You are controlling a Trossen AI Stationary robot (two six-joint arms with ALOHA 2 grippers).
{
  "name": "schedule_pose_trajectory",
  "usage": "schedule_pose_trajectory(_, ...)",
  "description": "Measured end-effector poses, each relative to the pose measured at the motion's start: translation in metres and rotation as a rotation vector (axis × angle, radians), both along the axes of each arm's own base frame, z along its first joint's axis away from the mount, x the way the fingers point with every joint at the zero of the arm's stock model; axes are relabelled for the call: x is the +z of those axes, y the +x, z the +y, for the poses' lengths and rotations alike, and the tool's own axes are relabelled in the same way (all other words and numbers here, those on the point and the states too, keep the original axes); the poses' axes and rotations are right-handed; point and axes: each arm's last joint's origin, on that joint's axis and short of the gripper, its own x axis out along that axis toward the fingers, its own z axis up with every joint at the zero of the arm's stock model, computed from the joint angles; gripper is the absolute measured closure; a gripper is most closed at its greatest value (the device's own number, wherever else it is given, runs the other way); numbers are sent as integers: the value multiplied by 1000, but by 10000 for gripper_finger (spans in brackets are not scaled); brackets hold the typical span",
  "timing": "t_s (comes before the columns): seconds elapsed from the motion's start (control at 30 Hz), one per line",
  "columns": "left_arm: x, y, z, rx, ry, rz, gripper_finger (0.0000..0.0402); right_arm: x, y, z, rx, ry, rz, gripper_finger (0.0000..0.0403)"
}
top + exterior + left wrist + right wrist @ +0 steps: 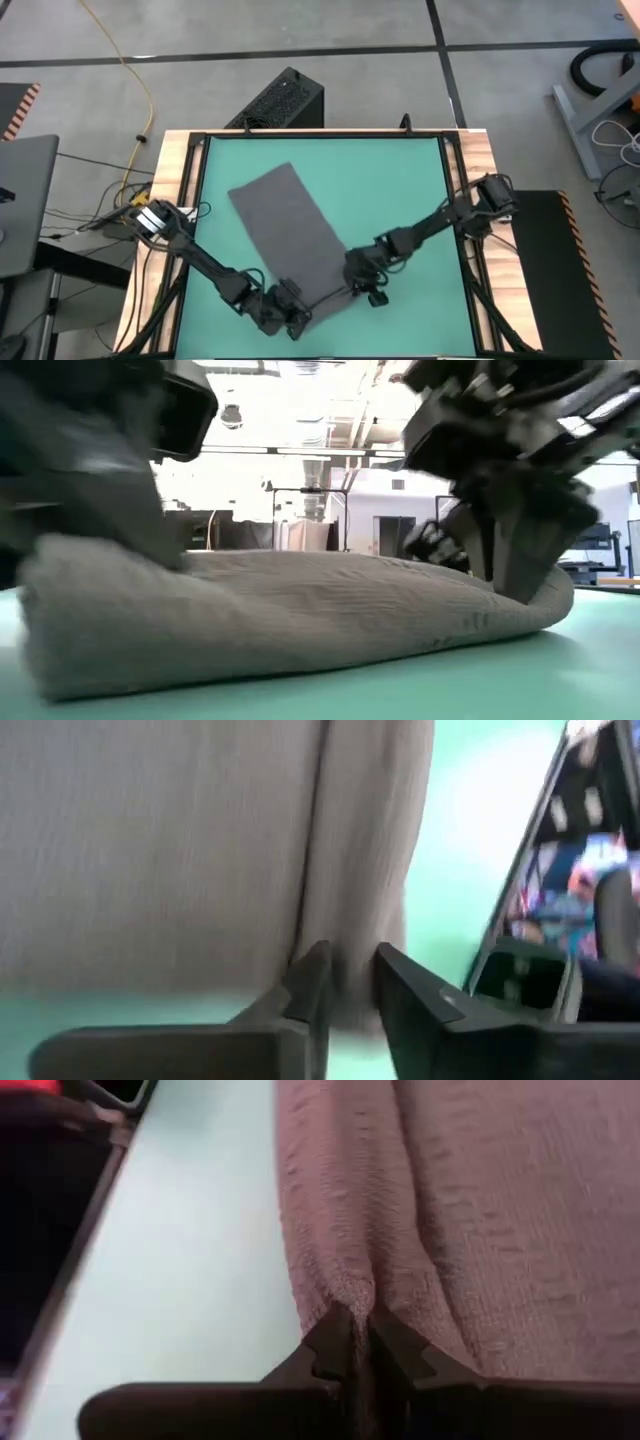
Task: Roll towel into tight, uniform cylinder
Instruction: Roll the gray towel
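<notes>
The dark grey towel (285, 225) lies flat on the teal table (400, 190), slanting from far left toward the near middle, with its near end folded over into a low roll (300, 620). My left gripper (290, 318) is at the roll's left end and my right gripper (362, 288) at its right end. Both are shut on the rolled edge. In the low view the roll rests on the table between the two grippers. My left gripper pinches the rolled near edge of the towel (345, 975) between its two fingers, at the roll's left end. The fingers lie across the roll, which rests on the table. My right gripper pinches the folded edge of the towel (352, 1295) between its two fingers, at the roll's right end, with several layers bunched there. The fingers come from above, pointing down (510, 550). The roll rests on the table.
The table has a wooden frame with black rails (185, 200) along its sides. There is bare teal surface to the right of the towel (410, 180) and at the far left. A black box (285, 100) stands on the floor beyond the far edge.
</notes>
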Motion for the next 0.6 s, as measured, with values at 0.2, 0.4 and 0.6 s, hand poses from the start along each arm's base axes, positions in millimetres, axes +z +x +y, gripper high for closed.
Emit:
schedule_pose_trajectory(0.2, 7, -3, 1, -147, 21, 2, 285, 0, 7, -28, -79, 94, 56, 364)
schedule_pose_trajectory(0.4, 36, -5, 2, -176, 147, -145, 278, 1, 11, -44, -141, 142, 81, 364)
schedule_pose_trajectory(0.6, 51, 10, -2, -153, 310, -242, 298, 1, 12, -52, -181, 181, 115, 364)
